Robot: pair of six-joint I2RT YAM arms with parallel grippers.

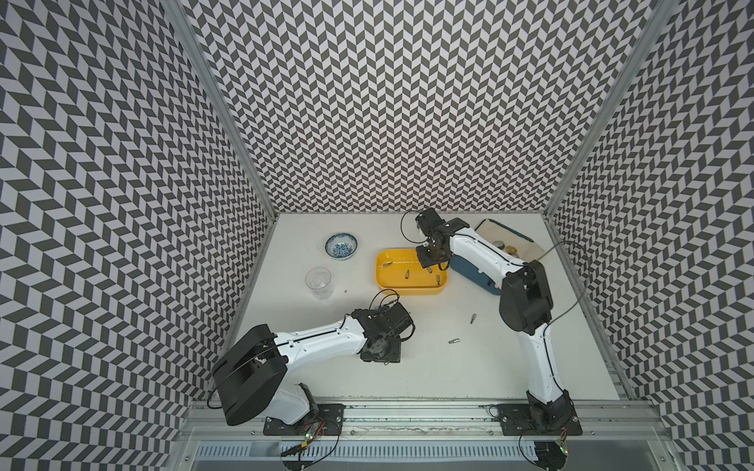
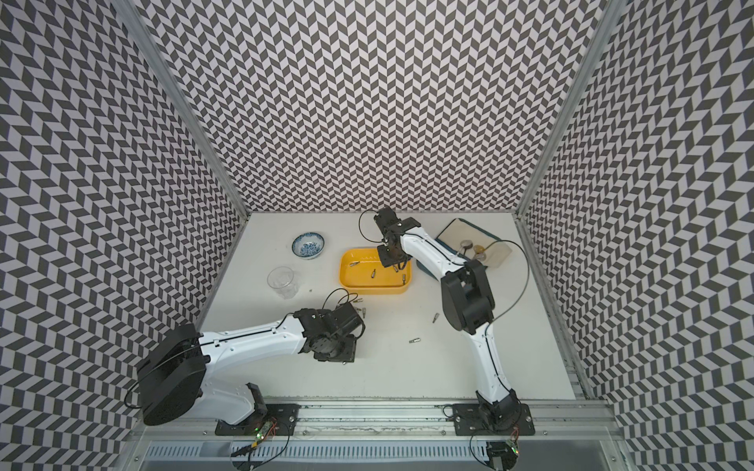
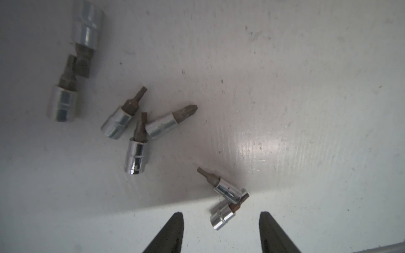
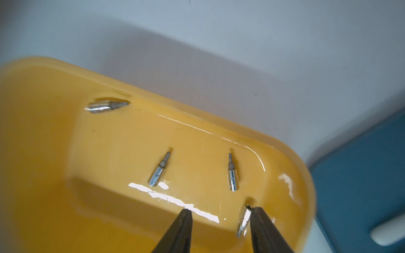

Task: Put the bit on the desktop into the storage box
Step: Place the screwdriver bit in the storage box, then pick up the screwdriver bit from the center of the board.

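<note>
Looking down in both top views, the shallow yellow plastic storage box [image 1: 391, 282] sits just past the middle of the off-white desk [image 1: 428, 375], toward twelve o'clock. Four small chrome-and-dark-steel bits [image 1: 406, 274] show inside it. The right claw [image 1: 430, 265] hangs over its two o'clock corner. Two loose bits [image 1: 473, 317] lie at five o'clock of the box. The left arm [image 1: 318, 340] reaches in low at seven o'clock, its fingers hidden. A blue-patterned ceramic bowl [image 2: 308, 246] stands at ten o'clock, a clear plastic cup [image 2: 281, 281] at nine and a blue-and-cream tray [image 2: 495, 255] at three. Black-and-white chevron walls [image 1: 367, 102] close three sides.

From the left wrist, the left claw [image 3: 221, 213] stands apart, straddling one of seven bits on the scuffed, faintly glossy desk.

From the right wrist, the right claw [image 4: 220, 210] is apart too. One bit [image 4: 243, 221] lies below a single finger, on the box floor. I judge the job under halfway: four in the box, at least nine left on the desk.
</note>
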